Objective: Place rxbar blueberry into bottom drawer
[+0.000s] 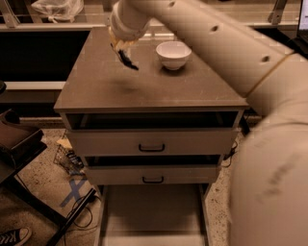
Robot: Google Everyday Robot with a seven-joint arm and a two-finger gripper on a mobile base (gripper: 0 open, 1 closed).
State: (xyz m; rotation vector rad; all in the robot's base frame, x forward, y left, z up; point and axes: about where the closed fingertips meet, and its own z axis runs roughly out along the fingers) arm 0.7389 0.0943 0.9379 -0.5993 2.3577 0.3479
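My gripper (121, 48) hangs over the back left of the brown cabinet top (159, 91), with the arm reaching in from the upper right. It is shut on the rxbar blueberry (128, 61), a small dark bar that slants down from the fingers, clear of the top. The bar's shadow falls on the surface below it. The bottom drawer (153, 211) is pulled out at the foot of the cabinet, and its pale flat floor is bare.
A white bowl (173, 54) stands on the top, right of the gripper. Two upper drawers with black handles (151, 147) sit slightly ajar. A dark stand (17, 141), cables and a sneaker (14, 236) are on the floor at left. A plastic bag (55, 8) lies behind.
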